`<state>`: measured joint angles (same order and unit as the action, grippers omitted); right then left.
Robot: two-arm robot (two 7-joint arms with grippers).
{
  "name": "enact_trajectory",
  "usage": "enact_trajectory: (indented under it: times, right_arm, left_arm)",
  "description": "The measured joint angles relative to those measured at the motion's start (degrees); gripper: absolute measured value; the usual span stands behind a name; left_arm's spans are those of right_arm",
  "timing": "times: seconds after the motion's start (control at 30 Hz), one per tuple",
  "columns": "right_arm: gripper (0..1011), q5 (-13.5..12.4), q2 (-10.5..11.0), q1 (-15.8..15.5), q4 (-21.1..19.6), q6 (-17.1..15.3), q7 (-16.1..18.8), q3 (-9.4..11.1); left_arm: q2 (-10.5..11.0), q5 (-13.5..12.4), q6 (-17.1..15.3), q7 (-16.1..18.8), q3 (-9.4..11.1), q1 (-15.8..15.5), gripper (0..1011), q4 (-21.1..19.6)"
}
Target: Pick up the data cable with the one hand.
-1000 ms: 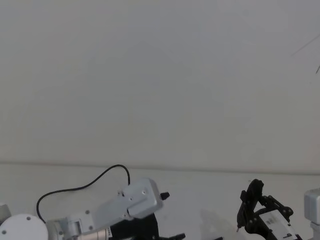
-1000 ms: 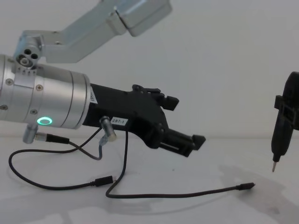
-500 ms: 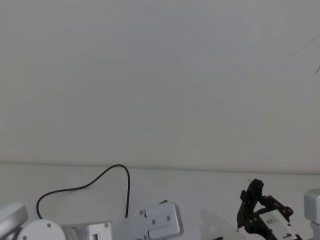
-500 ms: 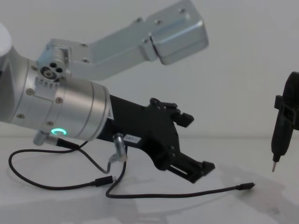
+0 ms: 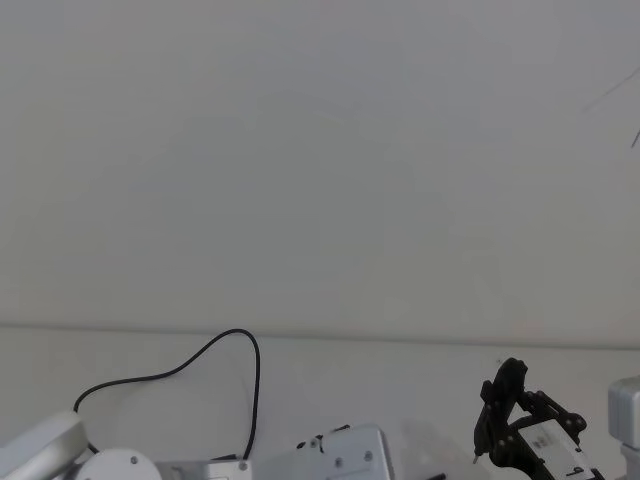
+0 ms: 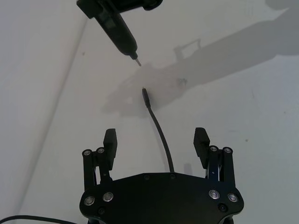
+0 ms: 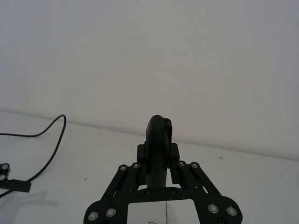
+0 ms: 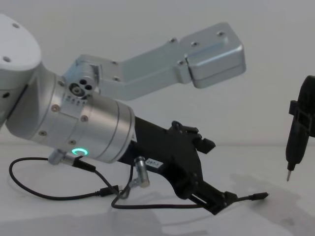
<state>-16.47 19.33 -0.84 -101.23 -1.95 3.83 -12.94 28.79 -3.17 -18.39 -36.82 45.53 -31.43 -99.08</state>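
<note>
Straddling the data cable, the left gripper holds its jaws apart.

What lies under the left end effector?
The data cable, on the table, runs between the left end effector's open fingers to its plug; the stretch beneath its body is covered; the right end effector grips a tool.

I see a plain white table. The data cable lies flat along its near part, with the plug end to the right. Farther off on the left, the same black cable loops across the surface and seems to rest there.
</note>
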Motion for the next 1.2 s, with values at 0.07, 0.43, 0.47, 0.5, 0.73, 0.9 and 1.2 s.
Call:
enact_trajectory:
  times: [0.07,0.43,0.47,0.5,0.73,0.9,1.2]
  right_arm:
    - [268,0.00,0.00,0.00,0.00,0.00,0.00,0.00]
    - [268,0.00,0.00,0.00,0.00,0.00,0.00,0.00]
    - [268,0.00,0.00,0.00,0.00,0.00,0.00,0.00]
    - [268,0.00,0.00,0.00,0.00,0.00,0.00,0.00]
    - [268,0.00,0.00,0.00,0.00,0.00,0.00,0.00]
    - [268,0.00,0.00,0.00,0.00,0.00,0.00,0.00]
    - [268,0.00,0.00,0.00,0.00,0.00,0.00,0.00]
  left_arm:
    - [-0.33,-0.10,-0.71,-0.13,0.09,-0.06,1001,0.23]
    - [-3.23,-0.99,-5.95,-0.71,0.76,-0.96,1002,2.89]
    - [-3.43,-1.09,-6.28,-0.74,0.83,-1.06,1002,3.10]
    - [-3.94,-1.29,-6.95,-0.80,0.99,-1.30,1001,3.50]
    - [-5.60,-2.18,-9.60,-1.12,1.54,-2.29,1002,4.97]
    - [-6.52,-2.71,-10.84,-1.27,1.83,-2.86,1002,5.79]
    - [-8.20,-3.68,-12.33,-1.46,2.33,-3.73,1002,7.37]
